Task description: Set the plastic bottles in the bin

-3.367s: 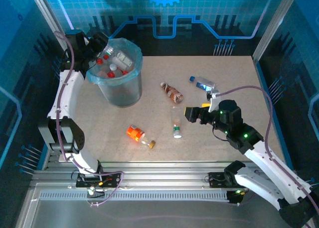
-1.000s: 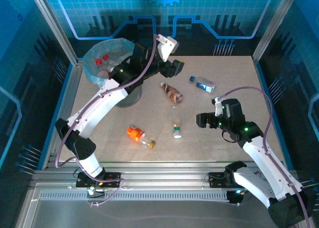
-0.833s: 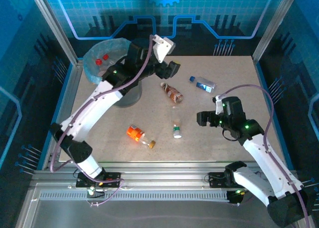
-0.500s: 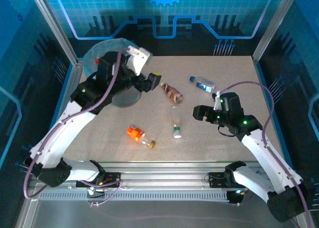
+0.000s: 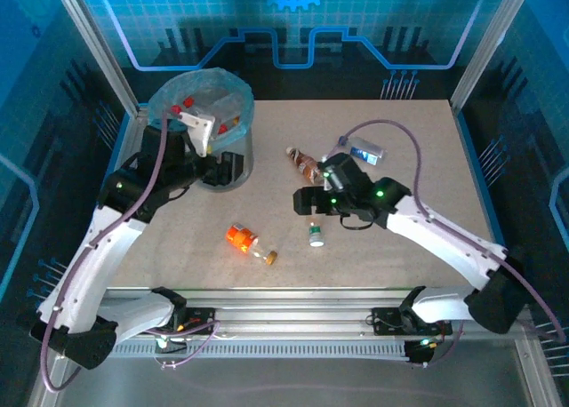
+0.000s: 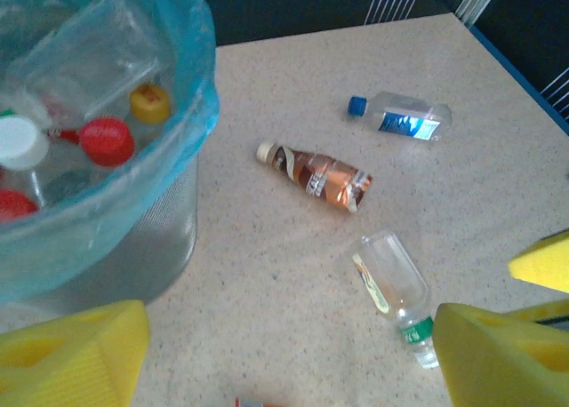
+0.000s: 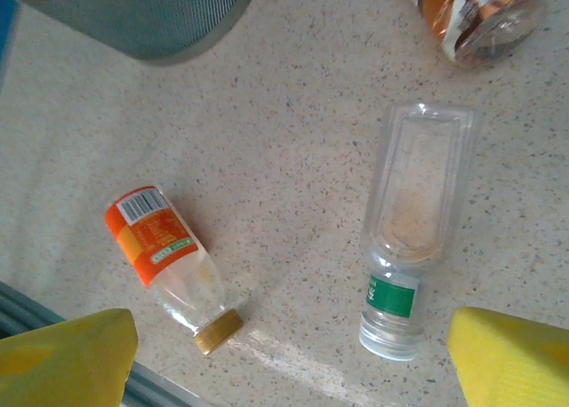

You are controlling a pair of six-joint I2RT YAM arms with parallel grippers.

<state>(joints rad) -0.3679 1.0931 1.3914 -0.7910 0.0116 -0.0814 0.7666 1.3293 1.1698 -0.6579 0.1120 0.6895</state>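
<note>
Four plastic bottles lie on their sides on the worktop (image 5: 418,238), all outside the bin (image 5: 242,105). One has a blue cap and blue label (image 5: 362,149) and lies furthest back. One has a brown label (image 5: 307,165) and lies near it, to its left. One is clear with a green band at the neck (image 5: 316,236) and lies nearer the arms. One has an orange label and a gold cap (image 5: 242,239) and lies nearest the front edge. None of the four touches another. The bin stands at the rear left, its blue bag folded over the rim. The left wrist view shows bottles inside it, with two red caps (image 6: 107,140), one yellow cap (image 6: 149,103) and one white cap (image 6: 18,140); the number of bottles in the bin cannot be told. The left jaws hang just beside the bin's near wall, their yellow pads (image 6: 71,358) spread wide apart with nothing held. The right jaws stand over the worktop above the green-banded bottle (image 7: 404,247), likewise spread wide, gripping nothing and not touching the bottle.
</note>
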